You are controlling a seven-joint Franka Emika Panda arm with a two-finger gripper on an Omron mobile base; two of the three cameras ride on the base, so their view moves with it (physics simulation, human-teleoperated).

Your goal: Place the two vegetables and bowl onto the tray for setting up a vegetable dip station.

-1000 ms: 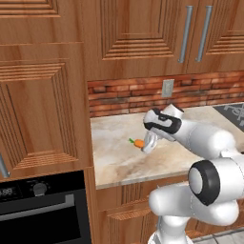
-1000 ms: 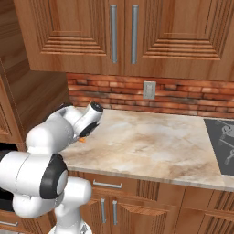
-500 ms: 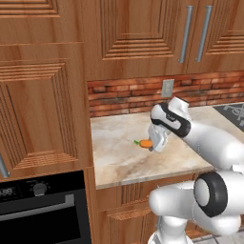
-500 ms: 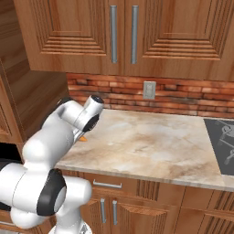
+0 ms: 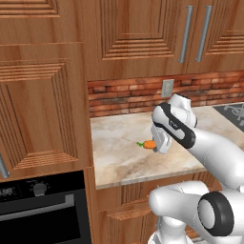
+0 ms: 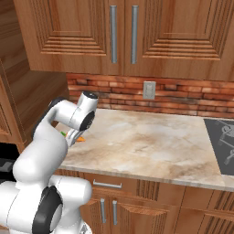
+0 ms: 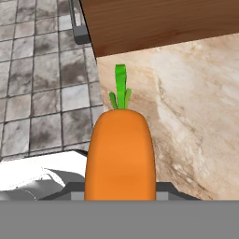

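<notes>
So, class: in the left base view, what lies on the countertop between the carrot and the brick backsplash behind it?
Nothing: in the left base view, bare marble countertop runs from the carrot, held in the claw, back to the brick backsplash.

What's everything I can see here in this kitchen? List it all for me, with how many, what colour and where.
carrot: one, orange with a green top, held just above the counter near its left end
counter: one, beige marbled stone, running under the wall cabinets
brick backsplash: one strip, red-brown, between counter and cabinets
wall outlet: one, grey, set in the brick
upper cabinets: several wooden doors, brown, with two grey bar handles
stovetop: one, dark grey, at the right end of the counter
oven: one, black, low on the left under the tall cabinet
drawers and lower doors: brown wood, under the counter
arm: one, white with dark joints
end effector: one, closed on the carrot
</notes>
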